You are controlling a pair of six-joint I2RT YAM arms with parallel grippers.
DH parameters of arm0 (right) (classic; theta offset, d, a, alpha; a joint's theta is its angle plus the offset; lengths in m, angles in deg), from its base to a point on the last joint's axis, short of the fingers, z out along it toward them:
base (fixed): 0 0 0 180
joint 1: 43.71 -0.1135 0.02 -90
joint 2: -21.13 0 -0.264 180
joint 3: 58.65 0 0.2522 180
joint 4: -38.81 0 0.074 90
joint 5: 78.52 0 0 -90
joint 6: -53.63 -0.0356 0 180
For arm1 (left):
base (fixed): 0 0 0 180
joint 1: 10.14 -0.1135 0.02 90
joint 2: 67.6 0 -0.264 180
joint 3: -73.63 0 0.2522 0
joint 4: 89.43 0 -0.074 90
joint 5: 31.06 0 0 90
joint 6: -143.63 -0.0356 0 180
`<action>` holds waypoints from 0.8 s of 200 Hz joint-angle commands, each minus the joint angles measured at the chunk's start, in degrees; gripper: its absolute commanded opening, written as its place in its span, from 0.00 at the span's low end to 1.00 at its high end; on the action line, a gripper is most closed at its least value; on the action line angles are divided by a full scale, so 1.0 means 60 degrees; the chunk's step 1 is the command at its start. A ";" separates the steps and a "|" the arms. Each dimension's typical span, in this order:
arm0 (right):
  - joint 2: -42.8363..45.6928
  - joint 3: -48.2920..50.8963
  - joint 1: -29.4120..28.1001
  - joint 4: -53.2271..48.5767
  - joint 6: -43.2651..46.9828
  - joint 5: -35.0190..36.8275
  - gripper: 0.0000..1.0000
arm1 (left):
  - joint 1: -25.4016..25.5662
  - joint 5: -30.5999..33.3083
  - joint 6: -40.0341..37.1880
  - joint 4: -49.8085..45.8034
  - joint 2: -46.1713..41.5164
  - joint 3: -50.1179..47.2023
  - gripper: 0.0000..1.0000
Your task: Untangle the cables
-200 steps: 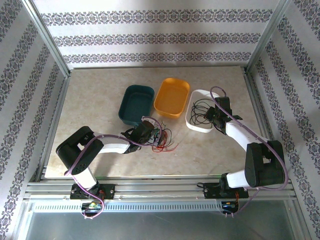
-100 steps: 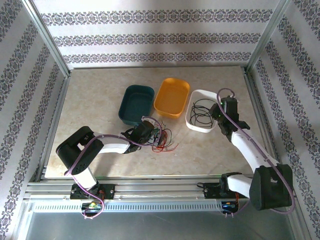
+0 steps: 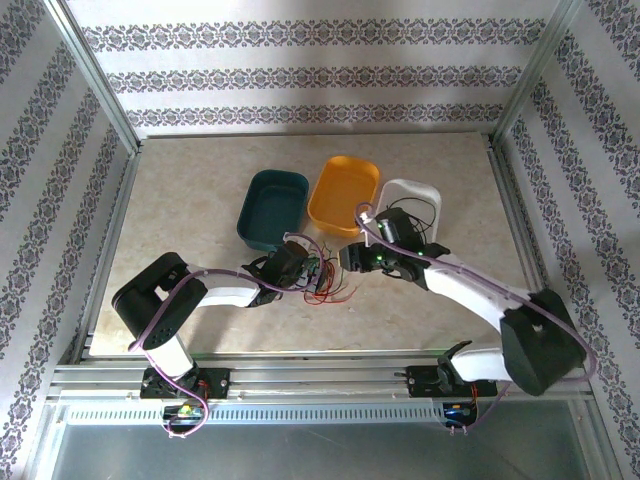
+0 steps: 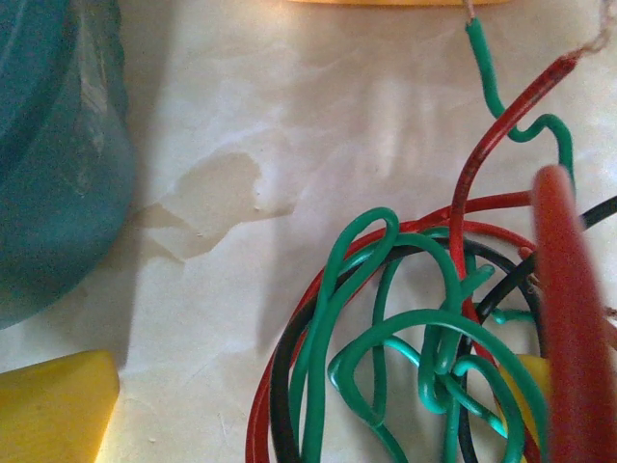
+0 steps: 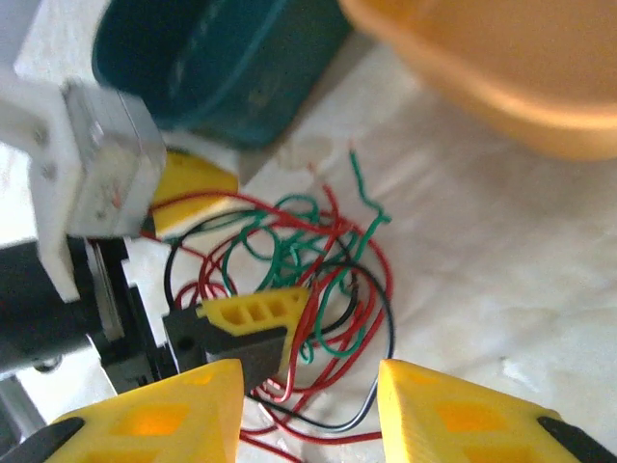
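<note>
Left pincer [image 3: 311, 270] spread wide around tangled thin red, green and black cables [image 5: 333, 253]; right pincer [image 5: 310, 386] half-open, empty, just beside them.

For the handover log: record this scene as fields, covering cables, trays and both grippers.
tangle: red, green and black cables knotted on the table, near the teal tray
left gripper: open, fingers either side of part of the tangle
right gripper: open, above the tangle, holding nothing
other trays: orange tray; white tray
</note>
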 commanded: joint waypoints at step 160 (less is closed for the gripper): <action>-0.2415 -0.1068 -0.0225 -0.0683 0.0280 0.0128 0.33 | -0.0099 0.0013 -0.0122 -0.0385 -0.0055 -0.0102 0.99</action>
